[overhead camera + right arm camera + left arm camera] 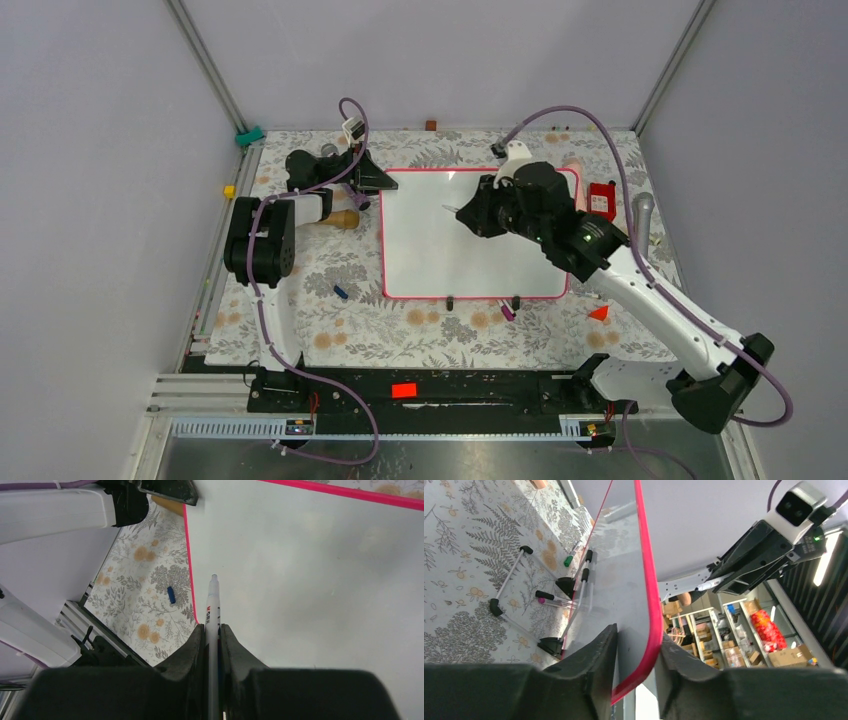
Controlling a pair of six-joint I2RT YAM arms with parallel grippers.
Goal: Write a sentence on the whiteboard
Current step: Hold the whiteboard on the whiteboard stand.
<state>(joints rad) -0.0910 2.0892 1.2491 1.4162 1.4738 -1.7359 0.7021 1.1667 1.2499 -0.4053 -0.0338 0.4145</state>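
Grip state, right gripper (212, 630): clenched on a white marker (213, 605), whose barrel runs out between the two black fingers with the tip pointing forward. In the top view this gripper hangs over the upper middle of the whiteboard (440, 260), with the marker pointing toward 9 o'clock. The tip is not touching the surface.

Left gripper (636, 640): clamped on the pink-red frame of the whiteboard, one finger on each face. It sits at the board's 10 o'clock corner in the top view.

The whiteboard is propped up at a slant over the middle of the floral tablecloth (400, 330). Two small black clips (451, 300) sit on its 6 o'clock edge.

A blue cap (171, 594) lies on the cloth just beside the board's 8 o'clock corner. A red block (602, 200) lies just past the 3 o'clock edge.
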